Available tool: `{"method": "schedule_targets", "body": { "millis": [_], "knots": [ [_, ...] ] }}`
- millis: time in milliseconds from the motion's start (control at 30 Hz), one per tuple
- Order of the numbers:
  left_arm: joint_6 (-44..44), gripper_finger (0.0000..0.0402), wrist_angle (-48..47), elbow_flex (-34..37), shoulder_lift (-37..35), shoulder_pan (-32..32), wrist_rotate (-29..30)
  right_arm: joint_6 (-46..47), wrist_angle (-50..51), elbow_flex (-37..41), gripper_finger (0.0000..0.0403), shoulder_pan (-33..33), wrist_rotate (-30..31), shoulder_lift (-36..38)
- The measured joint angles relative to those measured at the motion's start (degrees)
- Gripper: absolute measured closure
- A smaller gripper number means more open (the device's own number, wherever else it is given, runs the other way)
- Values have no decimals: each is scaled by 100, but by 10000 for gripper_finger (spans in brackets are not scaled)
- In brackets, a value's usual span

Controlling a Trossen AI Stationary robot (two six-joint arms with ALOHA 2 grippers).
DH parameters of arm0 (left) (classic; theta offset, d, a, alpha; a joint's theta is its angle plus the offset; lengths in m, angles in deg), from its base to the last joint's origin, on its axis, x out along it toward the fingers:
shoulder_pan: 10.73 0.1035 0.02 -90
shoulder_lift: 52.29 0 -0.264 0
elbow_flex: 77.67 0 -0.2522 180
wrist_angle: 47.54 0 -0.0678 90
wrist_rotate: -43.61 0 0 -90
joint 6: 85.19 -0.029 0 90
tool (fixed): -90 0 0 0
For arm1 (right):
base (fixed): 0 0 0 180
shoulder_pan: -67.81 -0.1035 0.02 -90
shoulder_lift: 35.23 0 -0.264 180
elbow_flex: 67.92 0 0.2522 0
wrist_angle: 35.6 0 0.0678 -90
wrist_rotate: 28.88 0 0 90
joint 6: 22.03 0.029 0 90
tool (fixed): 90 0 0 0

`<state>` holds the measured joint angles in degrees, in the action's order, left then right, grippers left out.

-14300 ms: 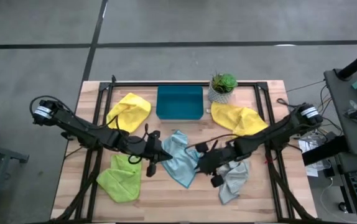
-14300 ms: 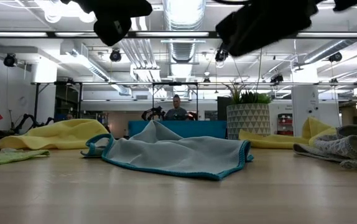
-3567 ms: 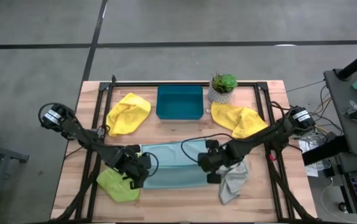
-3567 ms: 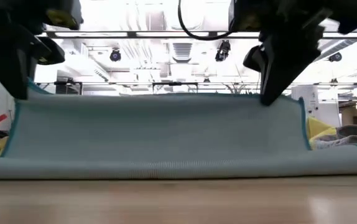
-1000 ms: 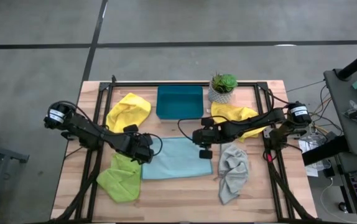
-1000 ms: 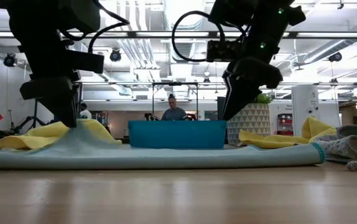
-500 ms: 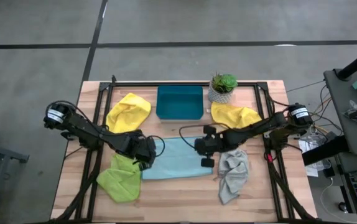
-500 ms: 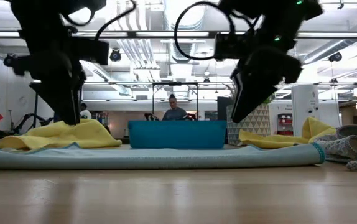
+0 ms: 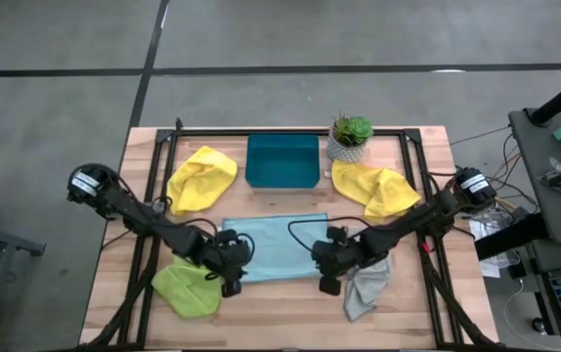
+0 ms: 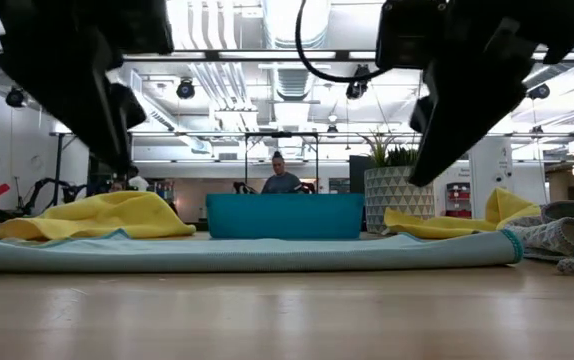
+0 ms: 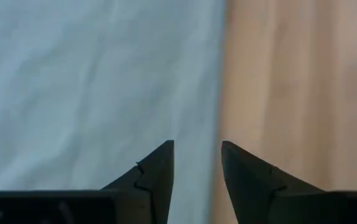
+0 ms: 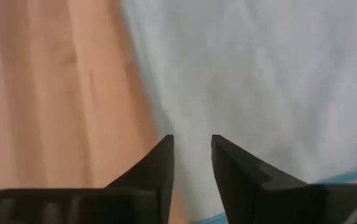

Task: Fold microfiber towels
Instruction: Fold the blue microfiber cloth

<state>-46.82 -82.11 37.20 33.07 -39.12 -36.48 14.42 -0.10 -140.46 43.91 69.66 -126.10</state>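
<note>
We see the light blue microfiber towel (image 9: 277, 248) lying flat at the table's centre, folded to a wide rectangle, just in front of the rigid teal rectangular tray (image 9: 282, 161). In the low view it's a thin flat band (image 10: 237, 253) across the wood.

Left gripper (image 9: 232, 271) hangs over the towel's near-left corner; wrist view shows its fingers (image 11: 157, 171) parted w/ a gap, nothing between them, towel edge below. Right gripper (image 9: 326, 272) is over the near-right corner, fingers (image 12: 160, 163) also apart, empty, above the towel's edge.

Lime green cloth (image 9: 187, 286) lies bunched at front left, grey crumpled cloth (image 9: 366, 288) at front right. Two yellow cloths (image 9: 202, 178) (image 9: 376, 188) flank the tray, w/ a small potted green plant (image 9: 349, 137) beside the tray's right end. All on the light wooden table (image 9: 290, 313).
</note>
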Motion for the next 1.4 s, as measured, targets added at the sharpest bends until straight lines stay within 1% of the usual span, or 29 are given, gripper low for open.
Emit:
{"method": "schedule_targets", "body": {
  "millis": [100, 167, 233, 367, 533, 667, 833, 967, 1133, 1400],
  "knots": [
    [-141, 272, 264, -1, 0, -86, 44, 808, 80, -1, 273, -53, -254, 0],
    [-141, 264, 254, 3, 0, -119, 313, 1423, 215, -1, 257, -65, -266, 0],
    [-133, 259, 259, 17, 0, -119, 629, 1677, 441, -1, 242, -56, -267, 0],
    [-139, 256, 358, 73, 53, -84, 1102, 1760, 989, 0, 215, 151, -256, 0],
    [-135, 256, 449, 109, 265, -84, 1335, 1764, 1151, 191, 181, 516, -186, 4],
    [-135, 256, 546, 110, 475, -84, 1355, 1763, 1004, 429, 154, 719, -189, 3],
    [-203, 256, 534, 86, 668, -84, 1361, 1762, 387, 765, 127, 927, -263, 2],
    [-269, 256, 539, 93, 688, -84, 1364, 1832, -179, 1012, 118, 1026, -340, 11],
    [-273, 256, 537, 83, 682, -84, 1370, 1961, -750, 1252, 119, 1051, -436, 28],
    [-275, 256, 536, 93, 675, -84, 1373, 2002, -1046, 1284, 135, 1045, -558, 15]
  ]
}}
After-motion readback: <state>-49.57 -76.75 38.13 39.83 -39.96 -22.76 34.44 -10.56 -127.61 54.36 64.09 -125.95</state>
